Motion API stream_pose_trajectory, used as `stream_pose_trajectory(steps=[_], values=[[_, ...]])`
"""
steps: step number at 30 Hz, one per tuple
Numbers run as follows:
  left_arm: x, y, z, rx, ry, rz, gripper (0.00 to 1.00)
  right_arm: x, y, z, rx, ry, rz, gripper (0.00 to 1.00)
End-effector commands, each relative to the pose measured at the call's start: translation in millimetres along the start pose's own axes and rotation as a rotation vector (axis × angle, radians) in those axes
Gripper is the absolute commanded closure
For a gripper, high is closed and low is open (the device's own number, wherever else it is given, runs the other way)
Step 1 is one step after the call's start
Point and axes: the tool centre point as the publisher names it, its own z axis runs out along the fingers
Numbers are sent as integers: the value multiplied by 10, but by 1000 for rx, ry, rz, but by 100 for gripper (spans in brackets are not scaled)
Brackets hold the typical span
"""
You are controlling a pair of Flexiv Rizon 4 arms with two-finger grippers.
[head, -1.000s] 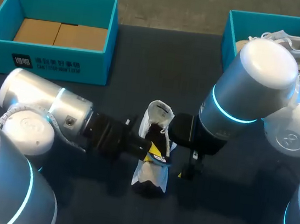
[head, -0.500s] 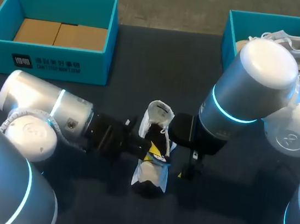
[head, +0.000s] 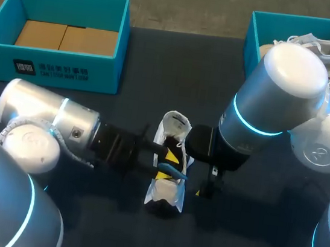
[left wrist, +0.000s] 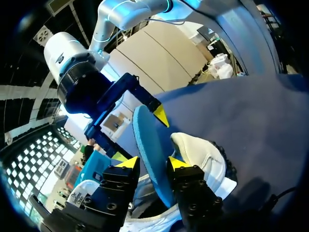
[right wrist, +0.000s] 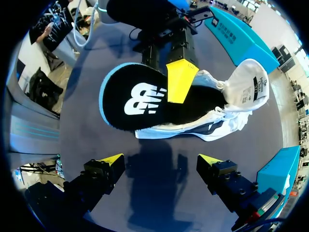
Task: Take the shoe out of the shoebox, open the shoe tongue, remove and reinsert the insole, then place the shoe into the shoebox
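Note:
A white shoe (head: 165, 190) lies mid-table with its tongue (head: 174, 125) pulled up. Its insole (head: 172, 172), blue underneath and black on top, sticks partly out of the shoe's opening. My left gripper (head: 168, 165) comes in from the left. In the left wrist view the insole (left wrist: 147, 154) stands on edge between the parted fingers of that gripper (left wrist: 151, 163), with the shoe (left wrist: 203, 154) beyond. My right gripper (right wrist: 159, 162) hangs open above the bare table, right of the shoe. The insole (right wrist: 130, 104) and shoe (right wrist: 241, 92) lie ahead of it.
A teal shoebox (head: 56, 69) with a cardboard bottom stands at the back left. A second teal box (head: 253, 31) at the back right holds another white shoe (head: 318, 45). My right arm's elbow (head: 285, 90) looms over the table's right half.
My left gripper's fingers have spread apart around the insole, and more of the blue insole now shows. The right arm and the shoe have stayed put.

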Motion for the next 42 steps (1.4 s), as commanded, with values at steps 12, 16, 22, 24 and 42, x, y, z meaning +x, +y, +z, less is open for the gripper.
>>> stream_pose_trajectory(steps=[12, 16, 22, 24, 42], values=[[1, -104, -57, -73, 85, -108, 72, 11, -1, 9, 1, -3, 0, 0], [33, -73, -30, -76, 103, -106, 100, 11, -1, 9, 1, -3, 0, 0], [109, 9, -3, -62, 128, -46, 100, 11, -1, 9, 1, -3, 0, 0], [129, 36, 2, -59, 133, -29, 100, 11, -1, 9, 1, -3, 0, 0], [131, 243, 5, -203, 118, 124, 100, 11, -1, 9, 1, -3, 0, 0]])
